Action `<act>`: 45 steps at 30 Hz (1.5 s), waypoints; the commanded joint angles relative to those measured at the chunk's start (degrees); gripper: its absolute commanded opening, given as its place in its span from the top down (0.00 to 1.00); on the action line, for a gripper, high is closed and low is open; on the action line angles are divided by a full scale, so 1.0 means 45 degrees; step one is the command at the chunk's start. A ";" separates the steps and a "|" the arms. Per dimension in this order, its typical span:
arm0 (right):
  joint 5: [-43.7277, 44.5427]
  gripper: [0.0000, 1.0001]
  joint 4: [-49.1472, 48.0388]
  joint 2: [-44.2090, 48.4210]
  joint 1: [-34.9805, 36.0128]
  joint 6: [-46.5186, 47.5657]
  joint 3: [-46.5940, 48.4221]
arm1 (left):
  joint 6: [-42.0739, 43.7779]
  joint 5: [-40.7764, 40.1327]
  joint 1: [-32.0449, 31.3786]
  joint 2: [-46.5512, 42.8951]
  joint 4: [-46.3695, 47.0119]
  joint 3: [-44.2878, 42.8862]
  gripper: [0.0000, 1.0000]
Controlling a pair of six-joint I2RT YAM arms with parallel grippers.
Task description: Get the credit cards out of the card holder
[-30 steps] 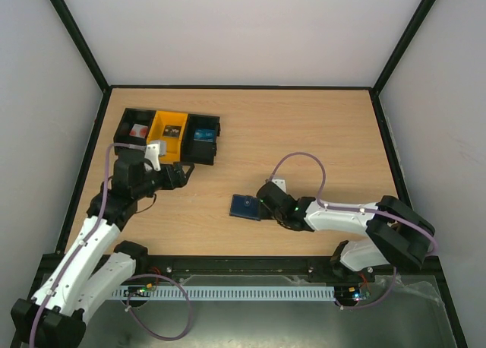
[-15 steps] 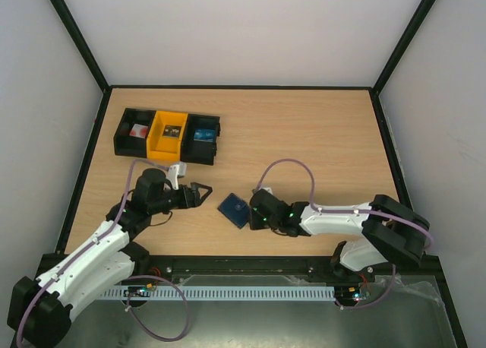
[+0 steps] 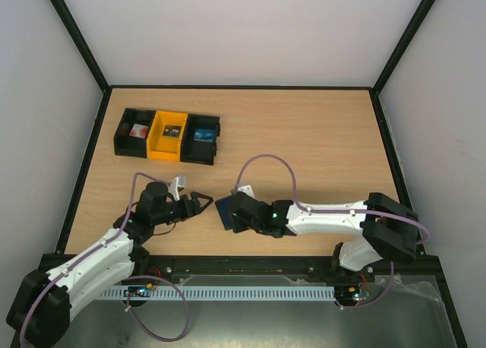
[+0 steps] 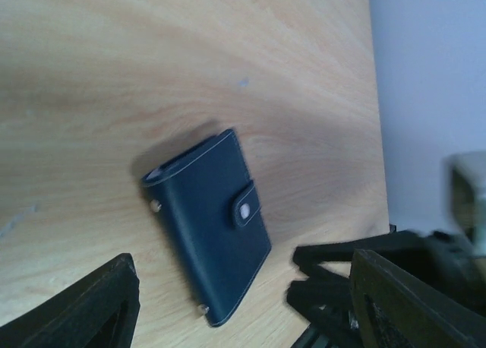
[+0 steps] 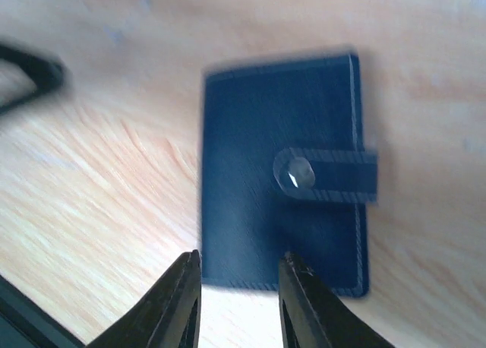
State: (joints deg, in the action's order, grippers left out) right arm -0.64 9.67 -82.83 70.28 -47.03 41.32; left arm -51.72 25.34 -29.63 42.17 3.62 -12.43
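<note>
The card holder (image 3: pixel 225 210) is a dark navy wallet lying flat on the wood near the front edge, closed, with its tab (image 5: pixel 326 175) snapped over one edge. My left gripper (image 3: pixel 205 202) points at it from the left, jaws wide open with the card holder (image 4: pixel 209 226) ahead of them. My right gripper (image 3: pixel 237 215) is at its right side. In the right wrist view its fingertips (image 5: pixel 184 268) stand a narrow gap apart over the holder's near edge (image 5: pixel 281 279), nothing clamped. A bluish credit card (image 3: pixel 202 134) lies in a black bin.
A row of three bins stands at the back left: black (image 3: pixel 121 131), yellow (image 3: pixel 156 135), black (image 3: pixel 214 139), with small flat pieces (image 3: pixel 137 131) in them. The right gripper's black fingers (image 4: pixel 326 287) show in the left wrist view. Black frame rails border the table.
My left arm swung from the bins down to the card holder, its jaws narrowing slightly. My right gripper moved left, and the card holder slid left and turned with it.
</note>
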 commanded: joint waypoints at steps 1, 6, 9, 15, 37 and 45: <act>0.2145 0.72 0.1423 -0.1129 0.0028 0.0521 0.2163 | -0.1832 0.0887 -0.0054 0.0566 0.2168 0.0832 0.24; 0.2903 0.73 0.1663 -0.2416 0.0028 0.0393 0.2990 | -0.1947 0.0725 -0.0057 0.0483 0.1757 0.0851 0.24; 0.3134 0.73 0.1885 -0.3049 0.0027 0.0472 0.3322 | -0.1685 -0.0061 -0.0082 -0.0056 0.0839 0.0718 0.25; 0.3667 0.73 0.2268 -0.3567 0.0029 0.0393 0.3594 | -0.1273 -0.0900 -0.0096 -0.1310 -0.0554 0.0523 0.25; 0.3669 0.94 0.1865 -0.4481 0.0027 0.0528 0.3116 | -0.1726 -0.0213 -0.0093 -0.0726 0.0210 0.0769 0.28; 0.3107 0.98 0.1132 -0.3918 0.0027 0.0545 0.2802 | -0.1811 0.0069 -0.0108 -0.0339 0.0490 0.0667 0.30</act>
State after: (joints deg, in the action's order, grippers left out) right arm 15.18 15.33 -101.08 70.26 -44.51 55.79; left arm -59.66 24.34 -29.80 39.75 4.62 -8.67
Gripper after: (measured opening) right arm 0.024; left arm 0.699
